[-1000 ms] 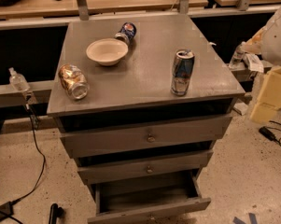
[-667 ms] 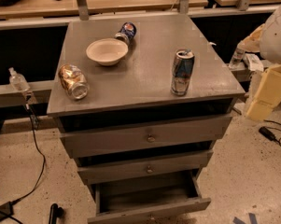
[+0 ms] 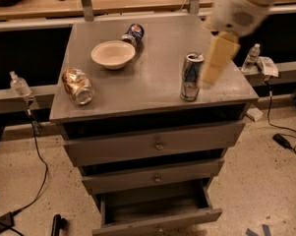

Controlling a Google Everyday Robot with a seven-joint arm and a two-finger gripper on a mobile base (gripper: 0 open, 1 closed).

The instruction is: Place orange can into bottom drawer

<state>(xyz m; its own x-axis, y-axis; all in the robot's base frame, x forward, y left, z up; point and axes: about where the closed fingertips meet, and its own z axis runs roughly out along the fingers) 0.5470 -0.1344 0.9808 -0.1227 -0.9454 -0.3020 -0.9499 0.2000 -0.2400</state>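
- The claw hangs over the right part of the grey cabinet top, pointing down and slightly left from the pale arm that comes in from the upper right corner.
- How far the claw is open cannot be told, but it has hold of nothing.
- The orange can lies on its side well to the left of the claw, near the front left edge of the cabinet top, one silver end turned toward the front. It is well apart from the claw (nearly the whole width of the top lies between them).
- Just left of the claw a tall blue-and-silver can stands upright; whether the two touch cannot be told.
- Between the claw and the orange can, somewhat further back, sits a white bowl, and behind the bowl a dark blue can lies on its side.
- The bottom drawer is below the claw and to its left, at the foot of the cabinet. It stands pulled open, its dark inside showing.
- The two wider drawers above it, the middle drawer and the top drawer, are shut.
- Right of the claw, beyond the cabinet, a clear bottle stands on a ledge.
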